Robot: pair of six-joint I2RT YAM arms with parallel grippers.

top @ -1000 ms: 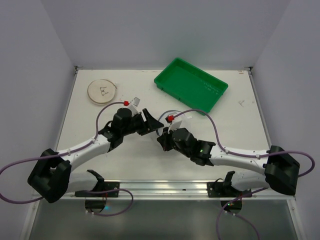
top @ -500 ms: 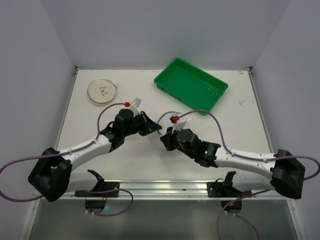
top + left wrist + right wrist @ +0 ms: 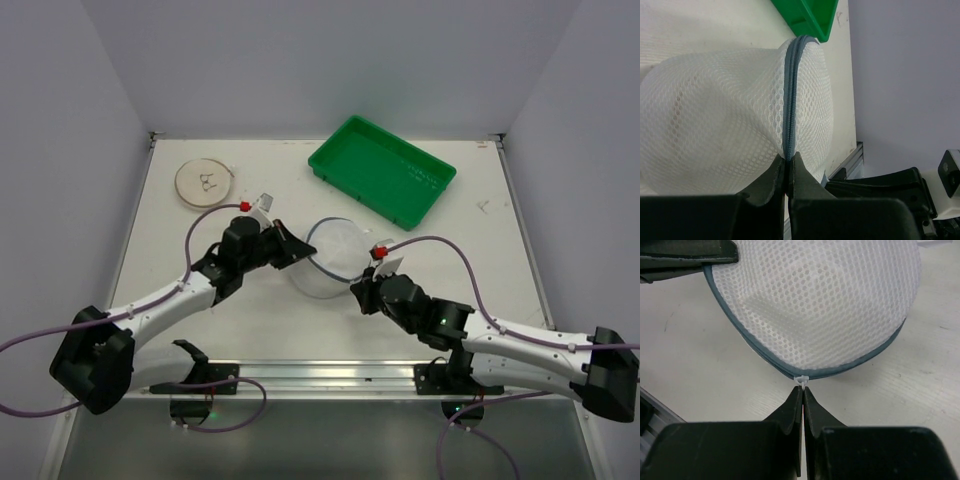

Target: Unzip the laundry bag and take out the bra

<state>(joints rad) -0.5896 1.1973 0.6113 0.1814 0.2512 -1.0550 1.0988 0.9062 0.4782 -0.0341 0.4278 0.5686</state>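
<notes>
Jaws clamped tight on both sides! The laundry bag (image 3: 335, 255) sits between my grippers, and I can't see the bra inside. My left gripper (image 3: 788, 159) pinches the zipper rim (image 3: 790, 90). My right gripper (image 3: 803, 390) nips the tiny white pull tab (image 3: 801, 380). Risk: that sliver slips free under tension, or the whole bag drags along.

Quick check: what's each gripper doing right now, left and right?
Left gripper: closed, pinching the laundry bag at its zipper rim.
Right gripper: closed on the bag's white zipper pull.
</notes>
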